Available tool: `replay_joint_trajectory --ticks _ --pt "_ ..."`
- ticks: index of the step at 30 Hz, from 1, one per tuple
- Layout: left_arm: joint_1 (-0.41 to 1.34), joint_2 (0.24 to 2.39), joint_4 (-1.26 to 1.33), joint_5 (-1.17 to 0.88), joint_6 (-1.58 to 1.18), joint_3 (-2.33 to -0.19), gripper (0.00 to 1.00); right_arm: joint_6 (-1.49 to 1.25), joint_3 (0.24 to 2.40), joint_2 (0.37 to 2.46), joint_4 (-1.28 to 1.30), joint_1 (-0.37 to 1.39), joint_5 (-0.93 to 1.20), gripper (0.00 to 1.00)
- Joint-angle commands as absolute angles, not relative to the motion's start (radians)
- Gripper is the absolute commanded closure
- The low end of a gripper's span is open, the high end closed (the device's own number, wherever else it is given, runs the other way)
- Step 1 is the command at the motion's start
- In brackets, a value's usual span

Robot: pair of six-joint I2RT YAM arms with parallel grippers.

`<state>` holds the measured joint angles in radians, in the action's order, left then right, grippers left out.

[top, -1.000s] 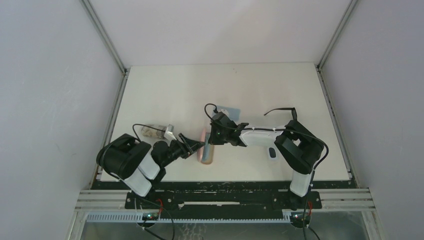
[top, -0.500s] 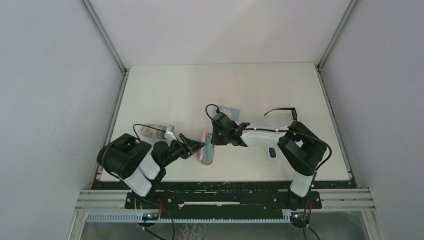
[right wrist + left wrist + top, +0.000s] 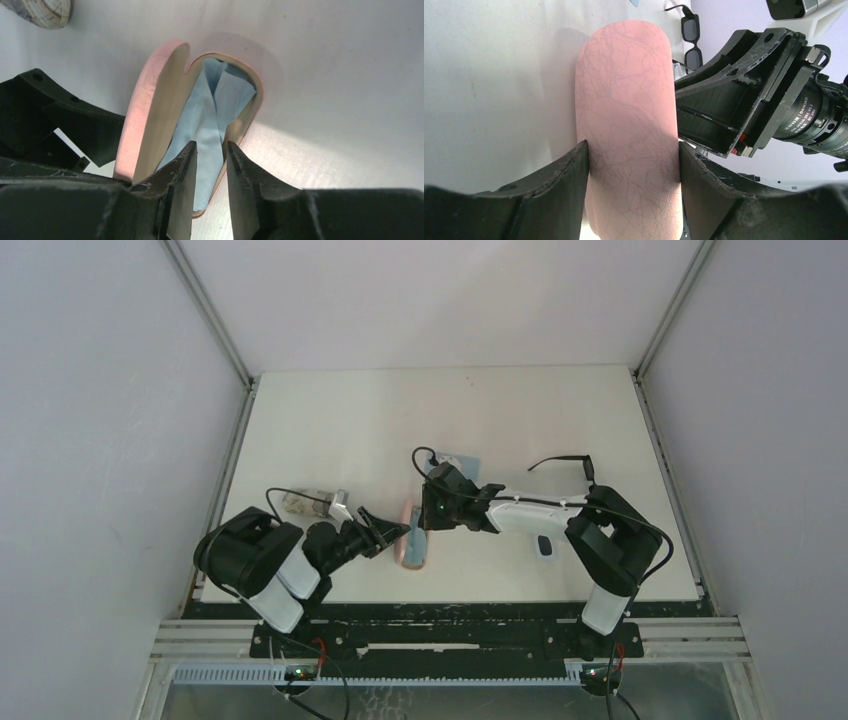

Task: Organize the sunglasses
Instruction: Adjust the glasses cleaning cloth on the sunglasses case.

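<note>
The sunglasses [image 3: 563, 462] lie on the table right of centre, and in the left wrist view they [image 3: 692, 39] show past the case. My left gripper [image 3: 385, 533] is shut on the pink case [image 3: 412, 540], with a finger on each side of it [image 3: 626, 90]. The case stands open in the right wrist view [image 3: 145, 100], with a light-blue cloth [image 3: 212, 112] inside. My right gripper [image 3: 211, 147], also in the top view [image 3: 426, 510], is narrowly open. Its tips straddle the case's lower rim over the cloth.
A grey-patterned case [image 3: 305, 503] lies at the left behind my left arm, and its end shows in the right wrist view [image 3: 42, 10]. A second light-blue cloth [image 3: 458, 459] lies behind my right wrist. The table's near edge runs just in front of the case.
My right arm's elbow has swung to the right while its gripper stayed at the case. The pink case looks just as wide from above. My left gripper has not moved.
</note>
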<state>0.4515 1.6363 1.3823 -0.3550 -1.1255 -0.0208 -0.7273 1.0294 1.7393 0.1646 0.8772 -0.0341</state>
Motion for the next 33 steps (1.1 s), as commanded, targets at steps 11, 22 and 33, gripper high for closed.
replay_joint_trajectory --ticks 11,22,33 --pt "0.454 1.639 1.459 -0.373 -1.138 -0.043 0.77 -0.711 1.011 1.772 0.086 0.859 0.089 0.66" --pt "0.454 1.644 1.459 -0.374 -1.137 -0.043 0.77 -0.707 0.996 1.784 0.074 0.852 0.136 0.63" --pt "0.454 1.644 1.459 -0.373 -1.139 -0.045 0.78 -0.736 0.937 1.732 0.011 0.841 0.233 0.66"
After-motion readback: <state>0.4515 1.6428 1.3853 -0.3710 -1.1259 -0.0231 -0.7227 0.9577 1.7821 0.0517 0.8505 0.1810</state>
